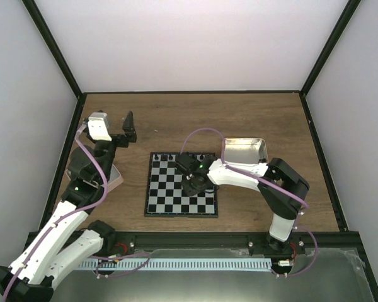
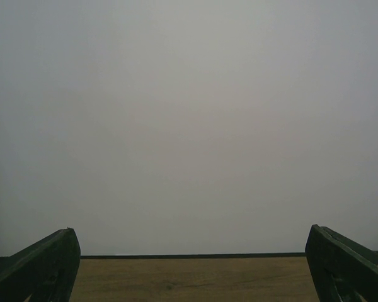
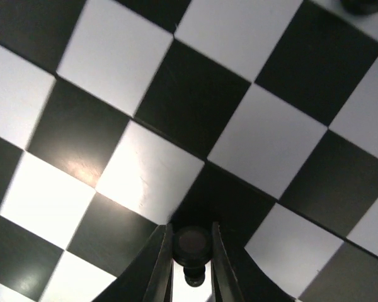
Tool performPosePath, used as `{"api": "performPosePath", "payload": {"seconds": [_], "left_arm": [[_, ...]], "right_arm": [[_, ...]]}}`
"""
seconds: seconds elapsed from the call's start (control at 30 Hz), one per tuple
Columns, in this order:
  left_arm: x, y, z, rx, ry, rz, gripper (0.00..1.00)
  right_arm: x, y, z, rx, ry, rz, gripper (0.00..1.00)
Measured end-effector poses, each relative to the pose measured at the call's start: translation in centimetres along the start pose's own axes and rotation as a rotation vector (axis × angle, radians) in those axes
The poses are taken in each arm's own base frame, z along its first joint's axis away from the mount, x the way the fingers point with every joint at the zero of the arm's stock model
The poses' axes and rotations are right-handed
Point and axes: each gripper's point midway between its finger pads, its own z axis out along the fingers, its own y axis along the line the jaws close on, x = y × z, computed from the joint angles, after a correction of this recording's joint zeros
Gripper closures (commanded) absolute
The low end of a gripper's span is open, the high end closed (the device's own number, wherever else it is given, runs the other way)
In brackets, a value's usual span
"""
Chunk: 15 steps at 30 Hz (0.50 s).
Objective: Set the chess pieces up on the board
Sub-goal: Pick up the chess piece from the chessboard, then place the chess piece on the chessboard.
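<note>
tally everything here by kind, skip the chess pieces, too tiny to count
grippers: 2 (left gripper, right gripper around a chess piece)
board: 1
metal tin: 1
pink tray, mostly under the left arm: 1
total: 5

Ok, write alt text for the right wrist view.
The right gripper pinches a black piece at bottom centre, close above the board. A second piece shows at the top right corner.

Plain white walls [image 1: 189, 44] w/ black corner posts [image 1: 53, 47] enclose a brown wood tabletop [image 1: 252, 116], evenly lit.
</note>
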Motion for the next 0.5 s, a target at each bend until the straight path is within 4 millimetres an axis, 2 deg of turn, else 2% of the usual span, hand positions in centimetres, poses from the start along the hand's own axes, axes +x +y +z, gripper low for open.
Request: {"api": "performPosePath", "payload": {"seconds": [0.13, 0.33, 0.4, 0.5], "left_arm": [[0.8, -0.7, 0.5, 0.028, 0.039, -0.022, 0.0], [1.2, -1.5, 1.1, 0.054, 0.115, -0.13, 0.01], [2.4, -1.5, 0.9, 0.047, 0.17, -0.181, 0.02], [5.9, -1.7, 0.2, 0.044, 0.299, -0.258, 0.03]], "right_arm": [[-1.8, 0.8, -0.4, -0.041, -0.077, 0.073, 0.89], [-5.1, 2.5, -2.7, -0.186, -0.21, 0.227, 0.88], [-5.9, 3.1, -3.3, -0.244, -0.224, 0.271, 0.88], [-6.2, 3.2, -3.7, -0.307, -0.202, 0.322, 0.88]]}}
